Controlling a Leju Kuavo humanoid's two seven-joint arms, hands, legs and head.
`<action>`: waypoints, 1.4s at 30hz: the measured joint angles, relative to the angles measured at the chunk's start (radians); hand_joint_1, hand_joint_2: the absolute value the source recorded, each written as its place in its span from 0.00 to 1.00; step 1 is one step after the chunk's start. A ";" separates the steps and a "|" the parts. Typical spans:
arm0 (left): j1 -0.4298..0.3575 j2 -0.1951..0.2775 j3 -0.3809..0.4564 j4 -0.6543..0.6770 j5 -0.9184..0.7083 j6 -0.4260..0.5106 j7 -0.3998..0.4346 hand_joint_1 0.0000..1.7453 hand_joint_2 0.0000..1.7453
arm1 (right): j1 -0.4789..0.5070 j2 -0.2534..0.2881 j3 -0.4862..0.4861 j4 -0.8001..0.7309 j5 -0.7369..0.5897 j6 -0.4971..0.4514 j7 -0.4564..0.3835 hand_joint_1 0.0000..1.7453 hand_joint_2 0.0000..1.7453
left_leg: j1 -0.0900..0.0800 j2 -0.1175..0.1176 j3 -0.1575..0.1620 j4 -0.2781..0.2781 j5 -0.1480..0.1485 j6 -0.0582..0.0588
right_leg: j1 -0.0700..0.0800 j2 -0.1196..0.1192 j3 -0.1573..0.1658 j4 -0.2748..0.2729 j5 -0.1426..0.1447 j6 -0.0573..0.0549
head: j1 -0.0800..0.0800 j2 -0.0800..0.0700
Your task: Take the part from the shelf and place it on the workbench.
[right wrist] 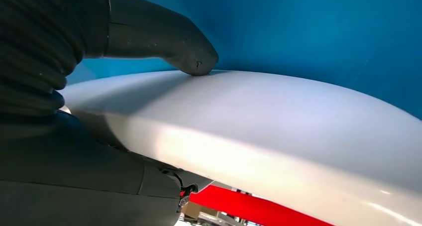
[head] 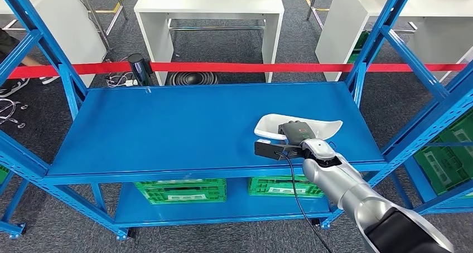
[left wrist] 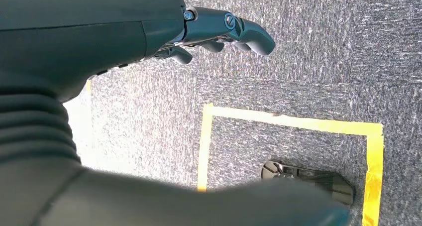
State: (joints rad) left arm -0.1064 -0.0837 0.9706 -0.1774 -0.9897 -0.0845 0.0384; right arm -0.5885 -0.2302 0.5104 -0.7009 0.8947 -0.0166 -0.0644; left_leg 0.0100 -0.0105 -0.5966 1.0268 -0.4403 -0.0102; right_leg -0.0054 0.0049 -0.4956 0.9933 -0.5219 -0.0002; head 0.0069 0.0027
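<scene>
Part (head: 279,125), white curved shell, sits on blue shelf (head: 167,130) near front right edge. We're at grab step: right robot hand (head: 295,135) on it, thumb (right wrist: 191,56) pressing outer side, fingers inside the hollow, looks gripped. Right arm stretched forward over shelf. Next we reckon lift clear, turn to white counter (head: 212,5). Left robot hand (left wrist: 219,34) hangs by floor, fingers open, holding nothing.

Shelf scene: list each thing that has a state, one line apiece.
White part: lying on the blue shelf, right side, gripped.
Right hand: on the part, thumb pressed on its surface.
Left hand: hanging over the carpet, fingers open, holding nothing.
Green crates: on the lower shelf level.
Red tape: stretched taut behind the shelf.
</scene>
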 joint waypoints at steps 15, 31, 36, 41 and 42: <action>-0.003 -0.026 0.043 0.000 0.032 0.009 0.005 0.00 1.00 | 0.009 -0.043 -0.073 -0.191 -0.335 0.006 -0.102 1.00 1.00 | -0.001 0.001 -0.003 0.000 0.001 -0.001 | -0.001 0.002 -0.005 0.000 0.002 0.001 | 0.000 0.000; 0.028 -0.057 0.052 0.004 -0.024 0.067 0.107 0.00 1.00 | 0.034 -0.153 -0.301 -0.733 -0.788 0.179 -0.294 1.00 1.00 | -0.011 -0.002 -0.006 0.004 -0.007 0.011 | -0.011 0.000 -0.005 -0.002 -0.002 0.013 | 0.000 0.000; 0.030 -0.055 0.050 0.004 -0.051 0.070 0.098 0.00 1.00 | 0.091 -0.153 -0.307 -0.811 -0.809 0.170 -0.368 1.00 1.00 | -0.008 0.002 -0.004 -0.007 0.001 0.028 | -0.014 0.000 -0.010 0.018 -0.019 0.028 | 0.000 0.000; 0.030 -0.052 0.048 0.002 -0.061 0.073 0.098 0.00 1.00 | 0.128 -0.145 -0.307 -0.822 -0.833 0.190 -0.436 1.00 1.00 | -0.005 0.006 -0.014 -0.009 0.008 0.033 | -0.015 -0.001 -0.140 0.286 -0.136 0.034 | 0.003 0.000; 0.029 -0.051 0.048 0.002 -0.059 0.076 0.092 0.00 1.00 | 0.133 -0.140 -0.307 -0.822 -0.838 0.192 -0.448 1.00 1.00 | -0.005 0.006 -0.016 -0.006 0.009 0.032 | -0.016 -0.001 -0.140 0.283 -0.119 0.034 | 0.003 0.000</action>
State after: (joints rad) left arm -0.0771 -0.1343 1.0189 -0.1754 -1.0487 -0.0084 0.1304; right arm -0.4551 -0.3700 0.2035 -1.5232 0.0571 0.1756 -0.5121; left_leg 0.0052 -0.0044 -0.6129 1.0204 -0.4311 0.0216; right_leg -0.0213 0.0039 -0.6358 1.2759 -0.6405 0.0333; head 0.0099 0.0027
